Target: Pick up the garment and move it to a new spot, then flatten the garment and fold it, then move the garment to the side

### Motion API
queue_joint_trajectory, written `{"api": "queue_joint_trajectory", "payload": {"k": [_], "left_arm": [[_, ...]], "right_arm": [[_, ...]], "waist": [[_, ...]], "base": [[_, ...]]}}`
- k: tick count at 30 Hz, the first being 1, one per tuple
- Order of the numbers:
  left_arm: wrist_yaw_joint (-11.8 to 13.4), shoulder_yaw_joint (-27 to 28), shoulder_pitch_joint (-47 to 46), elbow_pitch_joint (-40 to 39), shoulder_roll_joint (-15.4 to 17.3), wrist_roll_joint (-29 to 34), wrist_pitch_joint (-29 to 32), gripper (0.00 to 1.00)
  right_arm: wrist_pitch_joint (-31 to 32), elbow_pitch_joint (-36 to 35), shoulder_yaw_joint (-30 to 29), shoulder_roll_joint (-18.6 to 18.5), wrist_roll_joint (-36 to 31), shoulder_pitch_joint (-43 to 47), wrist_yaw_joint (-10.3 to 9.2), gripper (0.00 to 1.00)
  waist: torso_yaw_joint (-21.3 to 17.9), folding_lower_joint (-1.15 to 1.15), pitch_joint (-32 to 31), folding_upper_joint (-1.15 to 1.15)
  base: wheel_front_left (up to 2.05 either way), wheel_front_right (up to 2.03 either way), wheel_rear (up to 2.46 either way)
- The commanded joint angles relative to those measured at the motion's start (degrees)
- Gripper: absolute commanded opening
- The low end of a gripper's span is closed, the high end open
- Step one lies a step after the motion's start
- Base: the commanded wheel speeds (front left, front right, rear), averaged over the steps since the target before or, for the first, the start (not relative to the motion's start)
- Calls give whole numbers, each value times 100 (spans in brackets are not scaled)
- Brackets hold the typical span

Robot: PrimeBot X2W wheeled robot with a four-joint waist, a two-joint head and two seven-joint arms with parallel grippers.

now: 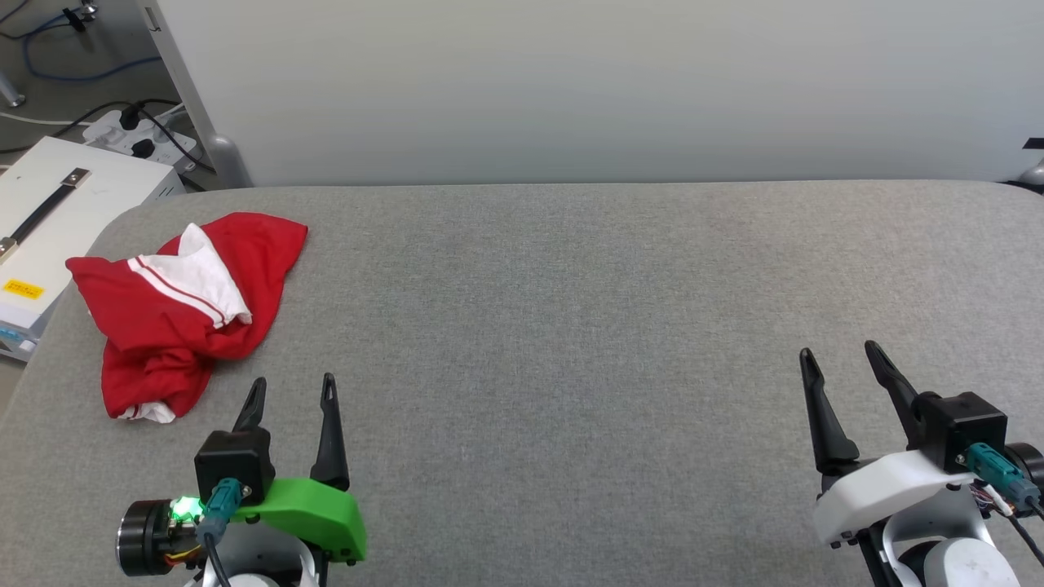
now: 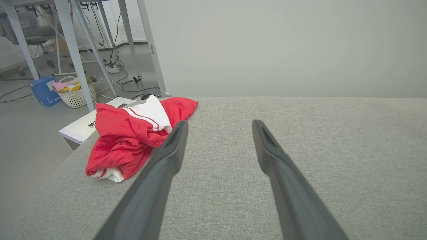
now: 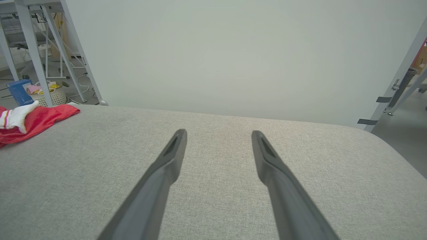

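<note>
Both jaws stand wide, empty — the garment (image 1: 147, 326) (crumpled) lies just ahead of the left jaws, untouched.

The desk (image 1: 587, 310) has a grey woven fabric top with rounded corners. The garment (image 1: 155, 334), red with one white, stripe-trimmed sleeve showing, lies crumpled in a heap near its far left corner, close to the left edge.

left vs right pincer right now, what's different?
The left pincer sits on a green mount; the right pincer on a white mount. The left pincer is close beside the crumpled red garment; the right pincer is far from it, over the grey tabletop. Both are open and hold nothing.
</note>
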Motion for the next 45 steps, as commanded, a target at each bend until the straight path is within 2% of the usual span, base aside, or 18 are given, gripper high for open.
{"api": "queue_joint_trajectory", "payload": {"k": [1,45], "left_arm": [[40,19,30,12,-6,-58,-70,100],[70,164,0,359,-16,-350,-640,100]], "right_arm": [[-68,-57,-12,2,63,105,-1,100],[-631,9,2,6,507,332,-3,100]], "waist": [[0,0,0,0],[7,0,98,0]], "base": [[0,0,0],[0,0,0]]}}
